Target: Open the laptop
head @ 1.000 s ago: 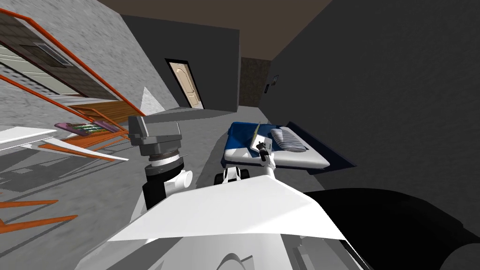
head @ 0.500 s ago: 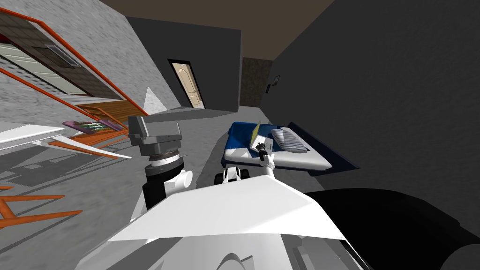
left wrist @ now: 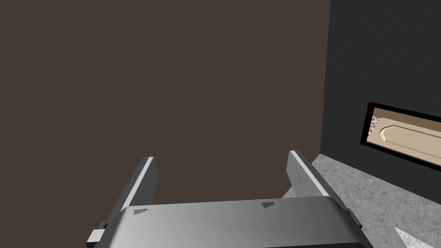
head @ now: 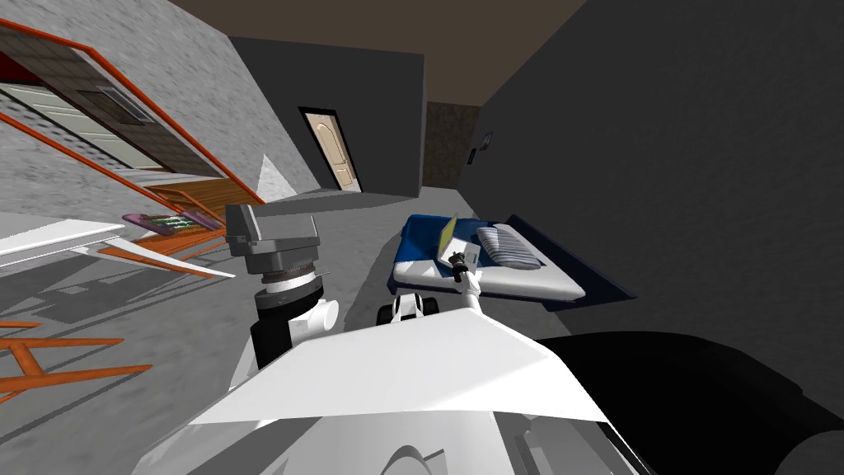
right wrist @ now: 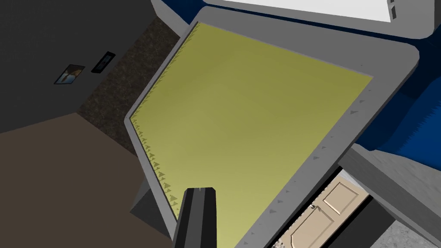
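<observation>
Our right claw [right wrist: 200, 191] is clenched, its two blades pressed flat together with nothing between them. Their tip is just in front of the laptop [right wrist: 254, 116], pointing at its yellow-green screen. We cannot tell whether the tip touches the screen.

The laptop sits on the bed [head: 527, 286], about mid-bed and just beside the striped pillow [head: 504, 246]. Its lid [head: 449, 232] is already lifted and stands steeply, with the hinge edge running across the bed and the screen facing the claw. We judge that any further opening means pushing the lid to our left, over the hinge.

The right arm is the near one. Our left claw [left wrist: 222, 178] is released, its blades wide apart, and is raised well away from the bed.

We count one laptop, one bed, one pillow and two claws.
</observation>
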